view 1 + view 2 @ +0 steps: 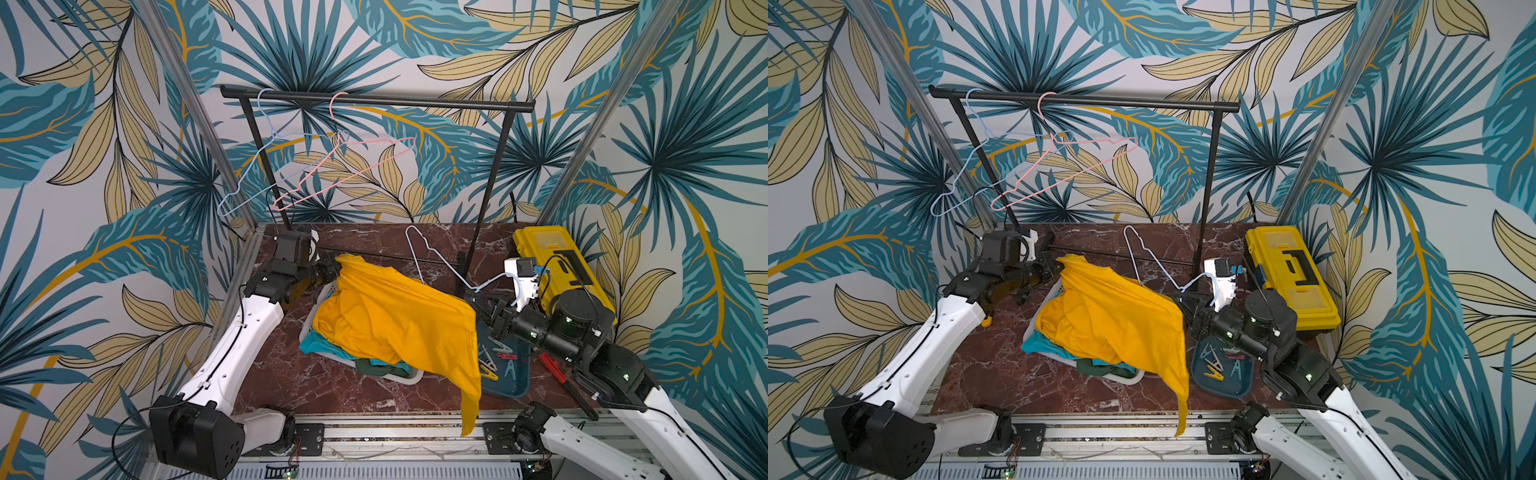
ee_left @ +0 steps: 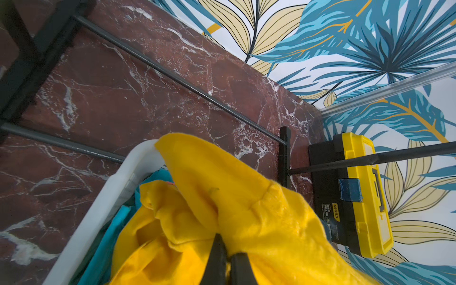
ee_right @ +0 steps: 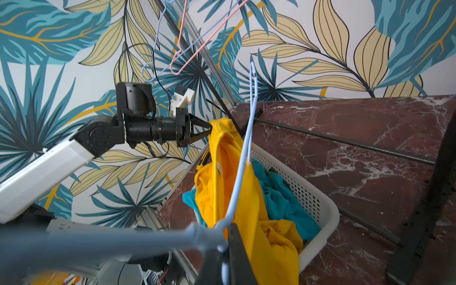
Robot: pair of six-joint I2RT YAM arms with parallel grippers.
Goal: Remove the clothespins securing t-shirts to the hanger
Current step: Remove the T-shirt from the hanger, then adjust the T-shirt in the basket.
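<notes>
Left hand (image 3: pixel 211 129) is clamped on a fold of the yellow t-shirt (image 1: pixel 395 316) near the collar, holding that end up above the far-left end of the white basket (image 3: pixel 303 195). Right hand (image 3: pixel 223 255) is closed on the light-blue wire hanger (image 3: pixel 230 212), at the neck, at the base of the hook. Shirt: light, limp, no stiffness, so it drapes and snags. Pinch a seam or the collar, since a single layer will likely slip. Its long axis runs diagonally from the left hand across the basket toward front right, with one end hanging over the counter (image 1: pixel 270 374) front edge. Turquoise t-shirt (image 1: pixel 320 345) and dark green t-shirt (image 1: pixel 374 368) are bunched beneath it in the basket. Hanger: thin, springy, probably slick, and likely to swivel in a point grip. Its hook points right, at the right hand, and a shoulder end points toward the back wall. Clothespins (image 1: pixel 1213 376): flat in the teal tray (image 1: pixel 1223 388) just right of the shirt, at mixed angles with no common heading. Light, rigid, sprung, so squeeze the tail ends to open. None visible on cloth, so pin removal looks done.
</notes>
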